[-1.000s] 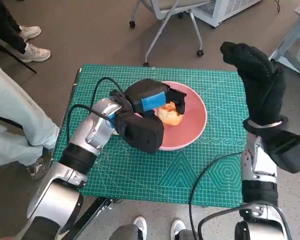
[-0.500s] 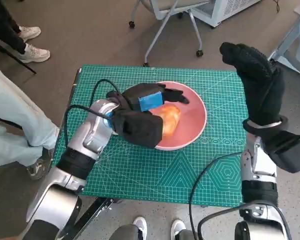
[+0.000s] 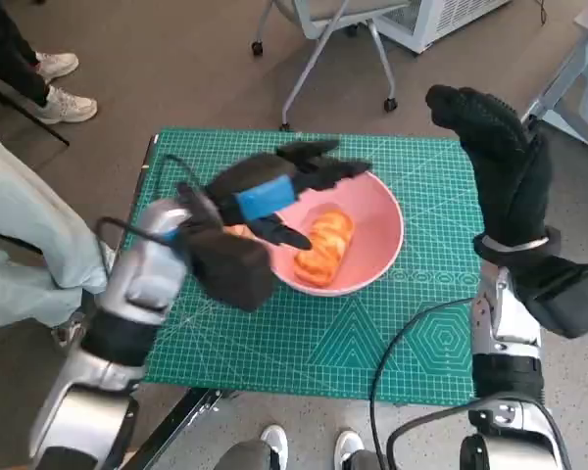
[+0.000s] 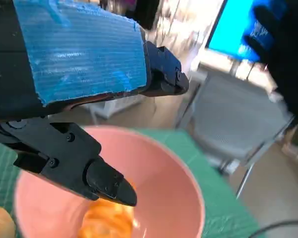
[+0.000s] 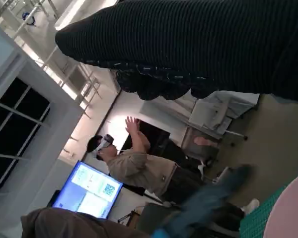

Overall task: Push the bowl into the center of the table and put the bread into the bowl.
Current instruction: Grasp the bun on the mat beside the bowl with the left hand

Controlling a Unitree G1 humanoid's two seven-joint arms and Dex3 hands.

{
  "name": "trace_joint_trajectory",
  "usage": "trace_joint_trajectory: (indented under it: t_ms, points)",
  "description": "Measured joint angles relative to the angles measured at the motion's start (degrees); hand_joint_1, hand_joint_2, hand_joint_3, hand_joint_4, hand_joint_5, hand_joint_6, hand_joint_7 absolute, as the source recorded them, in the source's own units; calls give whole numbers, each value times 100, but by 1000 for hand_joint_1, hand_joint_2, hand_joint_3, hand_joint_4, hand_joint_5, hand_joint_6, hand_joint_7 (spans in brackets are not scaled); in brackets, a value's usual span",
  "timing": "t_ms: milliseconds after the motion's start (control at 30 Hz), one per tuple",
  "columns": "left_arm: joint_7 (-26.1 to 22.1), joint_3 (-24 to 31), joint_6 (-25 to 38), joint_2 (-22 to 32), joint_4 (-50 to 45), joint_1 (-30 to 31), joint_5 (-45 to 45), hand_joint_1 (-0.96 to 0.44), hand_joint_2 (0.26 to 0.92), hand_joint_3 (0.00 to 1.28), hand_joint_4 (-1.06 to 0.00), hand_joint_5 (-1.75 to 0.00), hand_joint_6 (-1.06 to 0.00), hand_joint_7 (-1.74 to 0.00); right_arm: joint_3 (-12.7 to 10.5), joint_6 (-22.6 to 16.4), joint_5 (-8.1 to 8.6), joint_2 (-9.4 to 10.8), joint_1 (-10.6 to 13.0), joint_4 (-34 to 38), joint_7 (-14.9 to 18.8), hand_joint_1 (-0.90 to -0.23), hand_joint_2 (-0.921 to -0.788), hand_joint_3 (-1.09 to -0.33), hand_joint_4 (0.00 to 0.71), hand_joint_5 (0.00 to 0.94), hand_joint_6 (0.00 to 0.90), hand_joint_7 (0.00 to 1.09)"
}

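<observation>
The bread is lying inside the pink bowl, toward the bowl's 7 o'clock side, and the bowl is sitting near the middle of the green cutting mat that covers the table. In the left wrist view you are seeing the bread only in part, cut off at the picture's edge and partly covered by a black fingertip.

Your left hand is hovering above the bowl's 9 to 10 o'clock rim, blue-taped back upward, fingers spread apart and gripping nothing. One finger is pointing down toward the bread without touching it; the others are reaching over the rim at 11 o'clock.

Your right hand is raised at the table's 2 o'clock corner, well apart from the bowl, glove upright and fingers slightly curled with nothing in them.

A second orange-tan piece is showing just outside the bowl at 9 o'clock, mostly hidden by the left wrist.

In the right wrist view a person is standing with one hand raised beside a lit screen; its writing is too small to read. The mat's printed grid markings are likewise illegible.
</observation>
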Motion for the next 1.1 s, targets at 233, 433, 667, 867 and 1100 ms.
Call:
trace_joint_trajectory:
  t_ms: [233,433,667,867,1100]
  points:
    - [-23,672,410,340,-1236,328,-297,-344,767,0,-116,-23,-309,-33,36,18,8,1,-17,-1,21,-647,-921,-723,167,0,34,482]
    - [-30,1031,759,638,-1769,524,-322,-308,761,0,-128,-20,-315,-36,41,57,20,1,-23,0,72,-648,-921,-725,165,0,30,489]
    - [-214,1173,1153,986,-1957,804,-319,-284,746,0,-123,-11,-303,-29,45,60,22,1,-50,3,118,-649,-921,-727,164,0,24,499]
    - [-300,1190,1368,1128,-1959,925,-317,-243,738,0,-120,-6,-298,-24,41,80,29,1,-58,17,175,-649,-921,-729,163,0,19,507]
    - [-319,1087,1615,1137,-1918,1027,-246,-193,733,0,-120,-3,-293,-18,29,109,49,-1,-86,54,239,-650,-921,-730,162,0,13,517]
